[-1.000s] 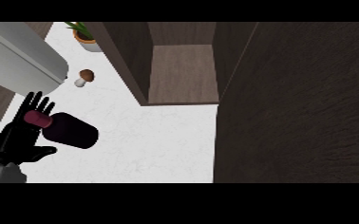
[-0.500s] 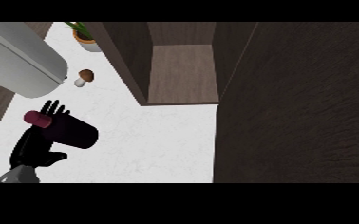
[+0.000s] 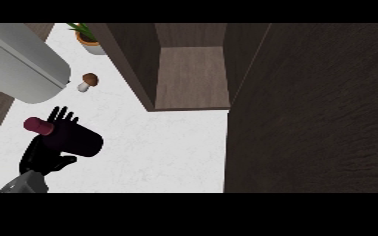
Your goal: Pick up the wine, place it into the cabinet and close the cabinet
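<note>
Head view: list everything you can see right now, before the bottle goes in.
dark wine bottle with a maroon cap: one, near-black, lower left, lying across the left hand
brown-capped mushroom: one, brown and white, on the counter left of the cabinet
potted green plant: one, green in a tan pot, top left
large rounded grey object: one, grey, upper left edge; cannot tell what it is
dark wooden cabinet: one, brown, top centre, open
dark wooden cabinet door: one, dark brown, swung open, right side
white speckled counter: one, white, centre
left hand: one, black on a grey forearm, lower left, at the bottle
right hand: not in view
</note>
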You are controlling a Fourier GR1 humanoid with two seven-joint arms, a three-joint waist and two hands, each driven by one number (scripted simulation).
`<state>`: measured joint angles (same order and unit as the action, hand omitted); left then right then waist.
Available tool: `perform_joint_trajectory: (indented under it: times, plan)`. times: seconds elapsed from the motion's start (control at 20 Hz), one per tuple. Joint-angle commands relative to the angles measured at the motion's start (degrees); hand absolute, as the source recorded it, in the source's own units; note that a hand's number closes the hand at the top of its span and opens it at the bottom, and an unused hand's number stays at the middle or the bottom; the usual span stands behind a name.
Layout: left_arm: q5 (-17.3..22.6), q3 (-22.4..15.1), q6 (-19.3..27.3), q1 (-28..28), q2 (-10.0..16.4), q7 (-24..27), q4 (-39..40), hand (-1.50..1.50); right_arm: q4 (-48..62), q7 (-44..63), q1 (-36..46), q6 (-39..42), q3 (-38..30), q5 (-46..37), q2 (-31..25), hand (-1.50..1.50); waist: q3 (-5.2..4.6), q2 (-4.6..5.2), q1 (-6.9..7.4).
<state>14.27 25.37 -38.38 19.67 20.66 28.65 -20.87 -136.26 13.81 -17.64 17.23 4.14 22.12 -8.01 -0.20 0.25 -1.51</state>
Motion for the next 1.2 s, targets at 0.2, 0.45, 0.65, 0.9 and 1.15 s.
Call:
perform_joint_trajectory:
  times: [0.2, 0.45, 0.65, 0.9, 1.15]
  plan:
    - [-0.4, 0.0, -5.9, -0.2, -0.2, 6.8, 3.7, -1.50, -11.1, 3.5, -6.1, 0.9, -1.1, 6.2, -2.2, -1.50, -0.07, -0.03, -0.86]
    - [0.2, -1.0, -10.3, 1.5, -4.1, 6.1, 3.9, 1.50, -5.1, 0.4, -2.4, 0.4, -0.2, 2.7, -0.8, -1.50, -0.08, 0.09, -0.25]
    - [0.2, -1.5, -11.7, 2.9, -4.6, 4.1, 4.8, 1.50, -5.5, 0.1, -3.3, 0.6, 1.6, 1.1, -0.4, -1.50, -0.10, 0.15, -0.41]
    - [-6.8, -6.5, -0.7, 0.3, -6.1, 14.6, -4.0, 1.50, -4.5, -0.2, -2.3, 0.3, 0.1, 0.6, -1.4, -1.50, 0.02, -0.10, 0.31]
    - [-11.1, -9.5, 16.1, -6.7, -11.7, 22.1, -10.8, 1.50, -7.3, -1.2, -7.4, 0.0, 1.6, -0.8, -0.5, -1.50, 0.22, -0.71, 0.96]
